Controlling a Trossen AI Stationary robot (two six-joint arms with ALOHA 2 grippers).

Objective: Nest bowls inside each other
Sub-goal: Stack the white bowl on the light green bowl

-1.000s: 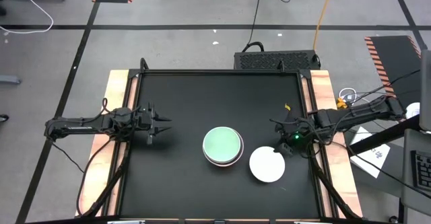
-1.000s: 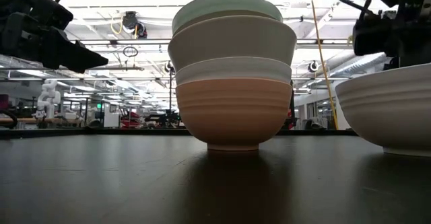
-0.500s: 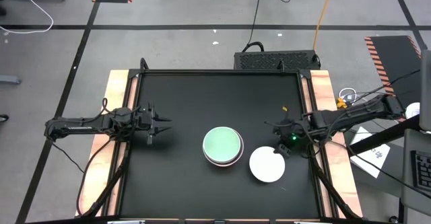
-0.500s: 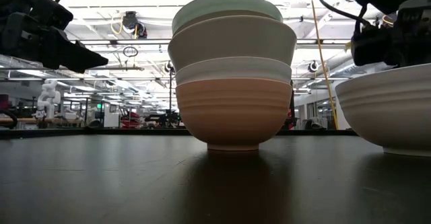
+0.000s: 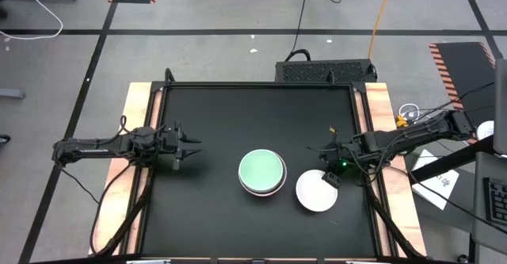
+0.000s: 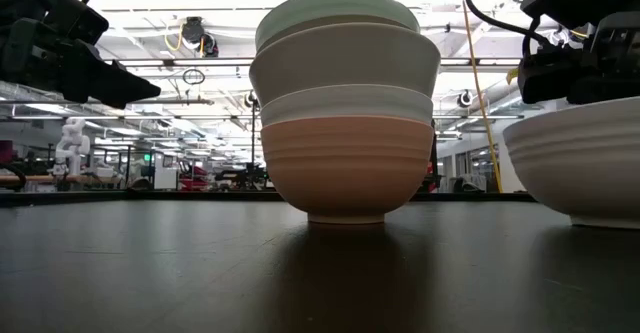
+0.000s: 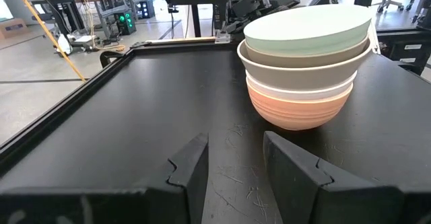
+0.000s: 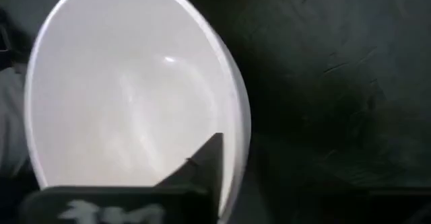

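Right claw point(image 5: 330, 177) grips white bowl's point(image 5: 315, 194) rim; no writing legible.

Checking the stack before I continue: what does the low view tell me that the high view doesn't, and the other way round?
Only the low view shows the stack's layers: salmon-orange bowl at the bottom, a white bowl, a beige-grey bowl, the mint green bowl on top. Only the high view shows the whole table, with the left gripper waiting apart at its left side and the right gripper at the rim of the loose white bowl. Both show the stack and that bowl beside it.
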